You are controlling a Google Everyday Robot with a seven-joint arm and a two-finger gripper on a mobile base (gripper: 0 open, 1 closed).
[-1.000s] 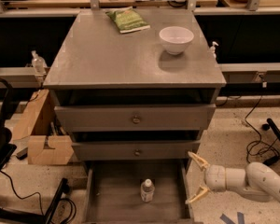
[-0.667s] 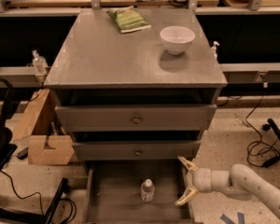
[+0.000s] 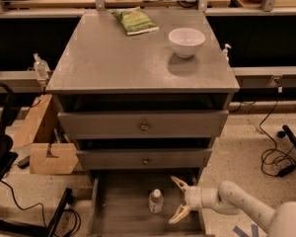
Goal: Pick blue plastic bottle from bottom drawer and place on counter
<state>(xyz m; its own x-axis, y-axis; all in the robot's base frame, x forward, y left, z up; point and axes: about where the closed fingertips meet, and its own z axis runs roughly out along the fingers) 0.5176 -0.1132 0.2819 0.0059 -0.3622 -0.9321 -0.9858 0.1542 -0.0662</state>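
One bottle (image 3: 156, 201) stands upright on the floor of the open drawer (image 3: 121, 209), cap up, directly ahead of the hand (image 3: 172, 200) and just beyond its fingertips. No contact is seen between them.

Hand: it sits over the drawer's side nearest the arm (image 3: 237, 204), which reaches in from outside the cabinet. Its two fingers (image 3: 180, 183) are spread wide apart and hold nothing. One finger points toward the back of the drawer, the other toward its front, and the bottle lines up with the gap between them. How high the hand rides above the drawer floor cannot be judged.

Step in hand, by my reading: the approach for the grasp; nothing has been lifted yet.

Recommendations:
- Advance straight ahead until the bottle's body lies well inside the gap, not at the fingertips.
- Keep the fingers level with the label band, below the cap, so the grip falls on the widest part.
- Close gently. The bottle looks light and thin-walled, and a knock from either finger would likely tip it.
- Lift straight up before swinging. The middle drawer (image 3: 144, 158) overhangs just behind the hand and could catch the rear finger.

Destination: the worktop (image 3: 123, 63) lies well above and behind the hand. A bowl (image 3: 186, 41) and a green packet (image 3: 135, 20) occupy its far part, and the near part suits the placement.
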